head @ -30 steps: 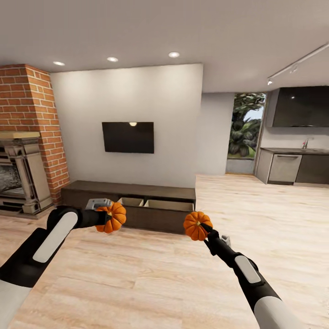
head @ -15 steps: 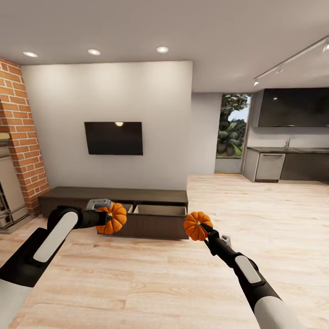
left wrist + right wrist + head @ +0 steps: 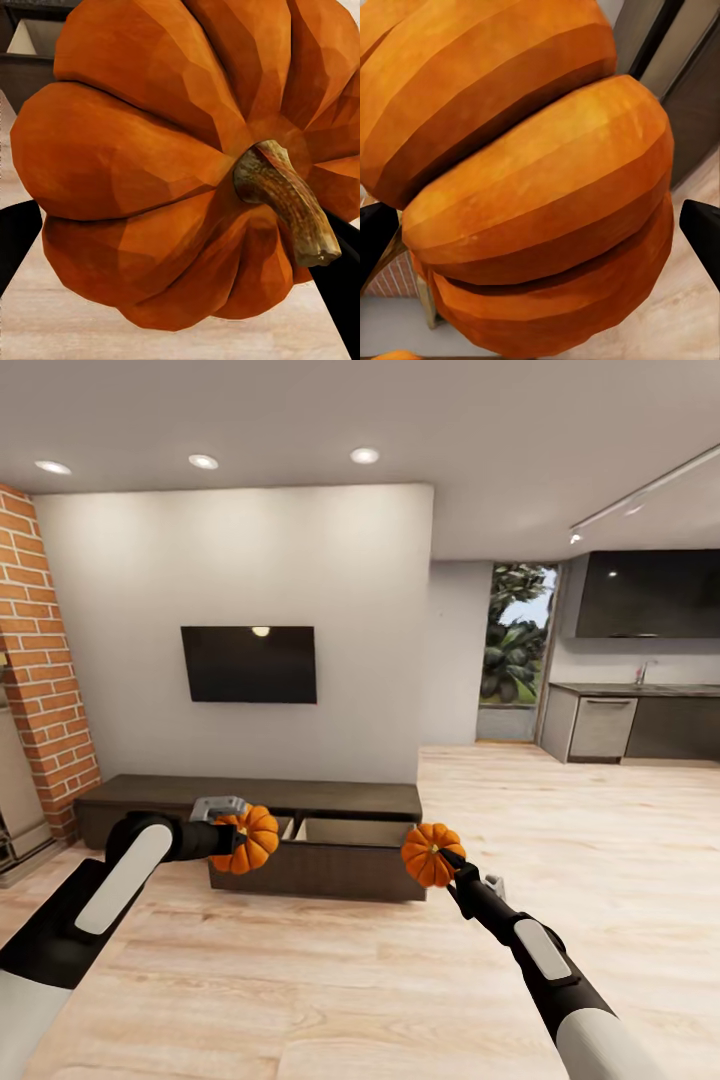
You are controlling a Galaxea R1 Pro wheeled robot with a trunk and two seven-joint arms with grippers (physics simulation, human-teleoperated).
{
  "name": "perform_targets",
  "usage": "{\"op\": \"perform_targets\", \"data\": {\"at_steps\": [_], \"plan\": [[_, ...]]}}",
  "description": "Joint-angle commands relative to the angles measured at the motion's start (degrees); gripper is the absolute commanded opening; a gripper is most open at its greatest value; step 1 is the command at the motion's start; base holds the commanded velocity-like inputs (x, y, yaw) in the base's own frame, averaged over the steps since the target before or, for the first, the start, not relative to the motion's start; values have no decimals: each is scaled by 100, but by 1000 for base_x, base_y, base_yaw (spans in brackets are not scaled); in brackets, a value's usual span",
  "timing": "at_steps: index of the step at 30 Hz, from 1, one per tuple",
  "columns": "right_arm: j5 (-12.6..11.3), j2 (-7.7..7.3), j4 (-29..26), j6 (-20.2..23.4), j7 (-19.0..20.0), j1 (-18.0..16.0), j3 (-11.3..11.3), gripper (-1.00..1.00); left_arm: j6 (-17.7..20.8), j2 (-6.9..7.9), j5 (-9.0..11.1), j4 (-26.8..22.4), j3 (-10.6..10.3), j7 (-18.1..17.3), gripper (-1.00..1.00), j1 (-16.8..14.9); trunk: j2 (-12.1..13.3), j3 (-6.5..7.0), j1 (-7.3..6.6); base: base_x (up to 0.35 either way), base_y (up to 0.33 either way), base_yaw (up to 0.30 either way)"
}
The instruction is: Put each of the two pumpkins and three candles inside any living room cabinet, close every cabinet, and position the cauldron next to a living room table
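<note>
Step in hand: carrying both pumpkins to the cabinet [image 3: 330, 838], drawers open. Left gripper [image 3: 232, 838] pinches one pumpkin [image 3: 247, 838] in front of the cabinet's left drawer; right gripper [image 3: 445, 857] pinches the other pumpkin [image 3: 430, 854] at its right end. Next: roll closer, lower each into a drawer.

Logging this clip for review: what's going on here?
The robot faces the low dark cabinet under the wall TV, an orange pumpkin in each gripper. The left gripper holds one pumpkin; the right gripper holds the other pumpkin. Two cabinet drawers stand open, pale interiors showing, and nothing has been put in yet.
</note>
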Motion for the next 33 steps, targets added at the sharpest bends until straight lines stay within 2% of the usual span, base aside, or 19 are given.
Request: {"op": "perform_targets", "data": {"at_steps": [1,6,12,20,23,25,26,28,29,31,32,33], "plan": [[-59,3,-5,51,8,-6,-27,-100,3,4,36,41,-16,64,-100,-10,-7,-7,4,336,135,0],[-64,3,-4,60,3,-6,-30,-100,3,2,36,196,-28,64,-100,-6,-7,-7,4,336,135,0],[-54,8,-10,51,2,-6,-27,-100,3,2,-27,238,-34,-446,-100,-9,-7,-7,4,336,127,0],[-8,6,-38,17,-12,-6,-15,-100,3,-19,-40,250,-43,-518,-100,-7,-7,-7,4,336,120,0],[104,9,-55,-1,-215,-6,60,-100,-10,-29,-37,252,-47,-520,-100,-6,-7,-7,4,332,85,0],[466,5,-88,-15,-800,-11,100,-100,-142,-52,-45,251,-50,-518,-100,-9,-7,-7,4,330,35,0],[568,5,-111,-18,-968,-12,104,-100,-179,-70,-47,249,-50,-516,-100,-9,-7,-7,4,330,22,0],[901,4,-412,24,-1538,-14,136,-100,-351,-210,-77,252,-51,-508,-100,-8,-7,-7,4,330,11,0],[981,4,-519,35,-1653,-14,145,-100,-402,-252,-84,256,-51,-504,-100,-9,-7,-7,4,331,7,0],[1426,4,-882,60,-2029,-10,220,-100,-646,-396,-142,302,-62,-489,-100,-10,-7,-7,4,333,4,0],[1564,4,-940,63,-2085,-9,246,-100,-697,-432,-167,322,-63,-488,-100,-10,-7,-7,4,334,2,0],[1824,3,-1026,68,-2164,-8,284,-100,-773,-519,-227,356,-66,-485,-100,-11,-7,-7,4,334,1,0]]}}
